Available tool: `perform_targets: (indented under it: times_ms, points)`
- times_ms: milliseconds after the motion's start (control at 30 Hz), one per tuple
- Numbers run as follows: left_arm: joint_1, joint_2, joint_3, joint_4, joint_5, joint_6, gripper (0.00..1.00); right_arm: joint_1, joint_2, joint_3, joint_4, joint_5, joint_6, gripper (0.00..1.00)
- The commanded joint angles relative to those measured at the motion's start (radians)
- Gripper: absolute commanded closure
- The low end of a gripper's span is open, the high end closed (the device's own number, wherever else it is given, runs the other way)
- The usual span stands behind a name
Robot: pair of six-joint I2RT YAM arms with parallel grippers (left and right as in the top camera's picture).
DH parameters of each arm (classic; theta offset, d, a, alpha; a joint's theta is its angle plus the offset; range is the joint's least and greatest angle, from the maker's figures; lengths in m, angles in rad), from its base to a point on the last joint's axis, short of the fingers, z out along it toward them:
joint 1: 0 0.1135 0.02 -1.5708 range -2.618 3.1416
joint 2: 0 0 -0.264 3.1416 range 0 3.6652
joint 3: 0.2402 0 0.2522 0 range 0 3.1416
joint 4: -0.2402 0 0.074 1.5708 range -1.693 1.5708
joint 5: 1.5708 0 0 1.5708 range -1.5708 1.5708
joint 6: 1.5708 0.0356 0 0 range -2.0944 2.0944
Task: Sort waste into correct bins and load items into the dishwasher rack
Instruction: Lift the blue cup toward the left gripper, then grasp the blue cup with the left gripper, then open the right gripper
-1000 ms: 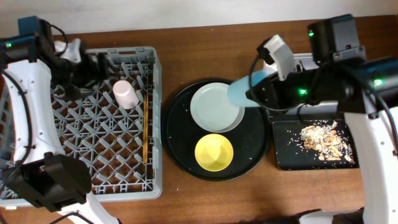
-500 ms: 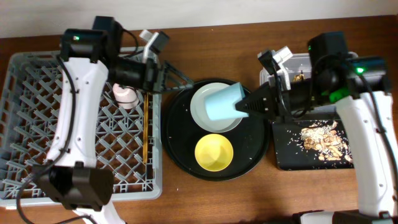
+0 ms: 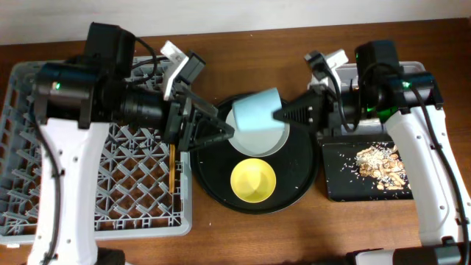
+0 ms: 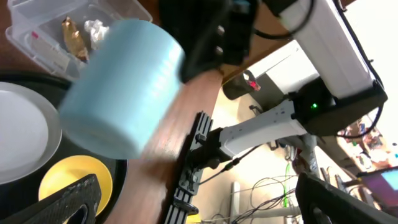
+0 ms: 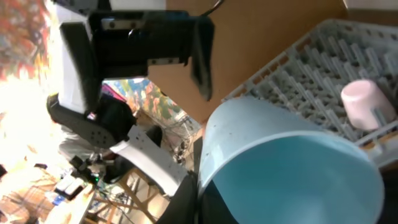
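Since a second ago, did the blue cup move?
Yes. The blue cup went left, from the round tray's right rim to over the plate.

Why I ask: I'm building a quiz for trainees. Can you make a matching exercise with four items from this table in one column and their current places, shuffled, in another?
Things
1. small light-blue cup
2. small yellow bowl
3. beige crumbly food scraps
4. pair of thin wooden chopsticks

Places
A. in the shallow black rectangular plastic tray
B. on the round black tray
C. in the large grey plastic dishwasher rack
D. gripped by the right gripper

Pairs: 1-D, 2-B, 3-A, 4-C
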Motion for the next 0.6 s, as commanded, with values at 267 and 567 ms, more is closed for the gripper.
perform_targets:
  times_ms: [267, 567]
  points:
    - [-0.034, -0.006, 0.011, 0.075, -0.196, 0.082, 0.01, -0.001, -0.039, 0.012, 0.216, -0.039, 0.55, 0.96]
    - [-0.049, -0.005, 0.011, 0.074, -0.176, 0.084, 0.01, 0.051, -0.072, 0.012, 0.228, -0.038, 0.542, 0.96]
